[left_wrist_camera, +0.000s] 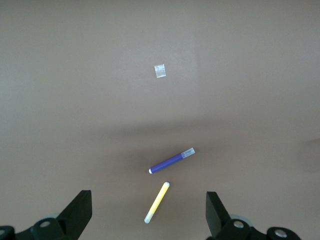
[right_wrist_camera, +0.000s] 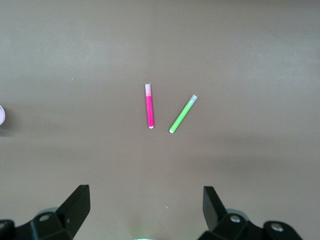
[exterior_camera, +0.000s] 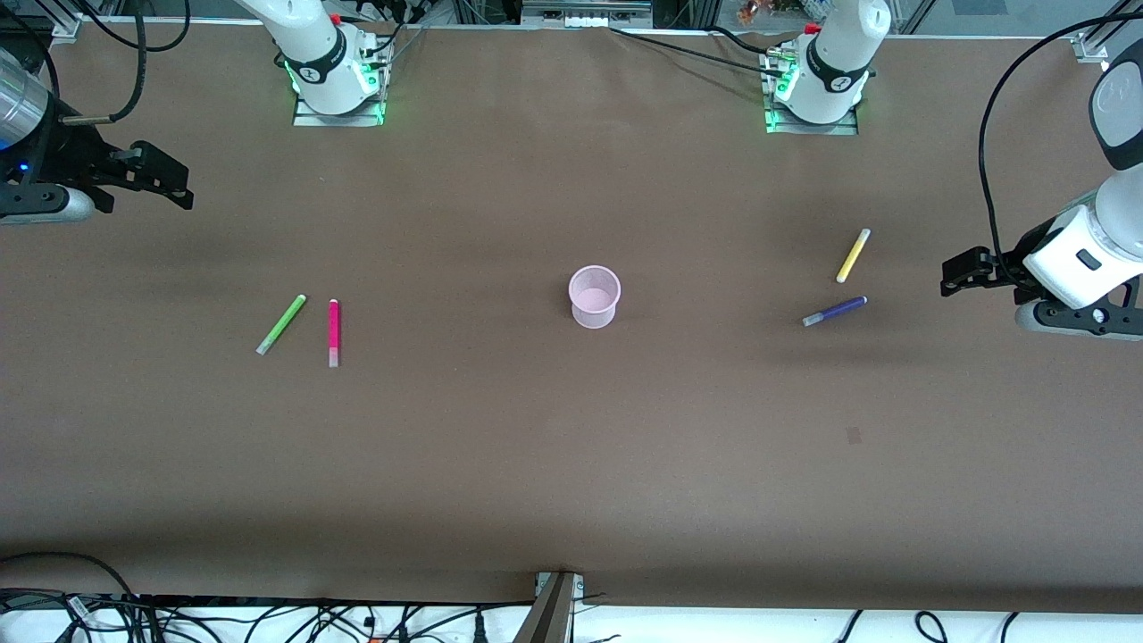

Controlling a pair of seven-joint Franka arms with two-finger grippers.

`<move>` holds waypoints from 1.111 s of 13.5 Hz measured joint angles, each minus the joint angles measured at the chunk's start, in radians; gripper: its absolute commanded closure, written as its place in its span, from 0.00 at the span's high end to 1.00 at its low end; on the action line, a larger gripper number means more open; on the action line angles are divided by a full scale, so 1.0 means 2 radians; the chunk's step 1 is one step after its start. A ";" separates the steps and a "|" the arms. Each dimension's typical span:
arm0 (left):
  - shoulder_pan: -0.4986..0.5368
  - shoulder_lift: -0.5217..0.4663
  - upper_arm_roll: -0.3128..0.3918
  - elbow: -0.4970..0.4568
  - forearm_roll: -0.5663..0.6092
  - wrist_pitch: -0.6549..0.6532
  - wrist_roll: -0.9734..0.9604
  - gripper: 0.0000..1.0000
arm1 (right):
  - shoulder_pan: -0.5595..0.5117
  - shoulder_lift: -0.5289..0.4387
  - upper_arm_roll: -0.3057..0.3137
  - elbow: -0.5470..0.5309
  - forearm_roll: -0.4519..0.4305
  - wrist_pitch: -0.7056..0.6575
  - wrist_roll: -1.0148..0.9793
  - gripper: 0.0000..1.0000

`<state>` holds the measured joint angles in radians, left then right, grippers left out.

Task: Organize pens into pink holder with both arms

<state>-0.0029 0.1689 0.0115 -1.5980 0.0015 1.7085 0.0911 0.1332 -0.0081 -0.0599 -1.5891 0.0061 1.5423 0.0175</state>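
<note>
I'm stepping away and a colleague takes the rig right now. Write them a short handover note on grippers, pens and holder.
Left gripper: open, empty, raised at its end of the table, waiting.
Right gripper: open, empty, raised at its end, waiting.
Pink holder: upright mid-table, no pen in it.
Yellow pen and purple pen lie apart toward the left arm's end, purple nearer the front camera.
Green pen and magenta pen lie side by side toward the right arm's end.
Done: nothing.
Left: all four pens into the holder.

brown table (exterior_camera: 536, 464) under even light, cables (exterior_camera: 268, 621) along its near edge.
</note>
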 measured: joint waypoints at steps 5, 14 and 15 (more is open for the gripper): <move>-0.001 0.000 0.000 0.005 0.000 0.000 -0.018 1.00 | 0.000 0.000 0.000 0.000 0.000 0.001 0.000 1.00; 0.011 0.005 0.003 -0.001 -0.010 -0.033 -0.109 1.00 | 0.003 0.000 0.007 0.001 0.000 0.010 0.000 1.00; 0.012 0.010 0.003 -0.005 -0.011 -0.033 -0.128 1.00 | 0.003 0.000 0.007 0.001 0.000 0.010 0.000 1.00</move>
<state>0.0218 0.1897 0.0170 -1.6074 -0.0195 1.6433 -0.1642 0.1401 -0.0081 -0.0454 -1.5875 0.0061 1.5628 0.0174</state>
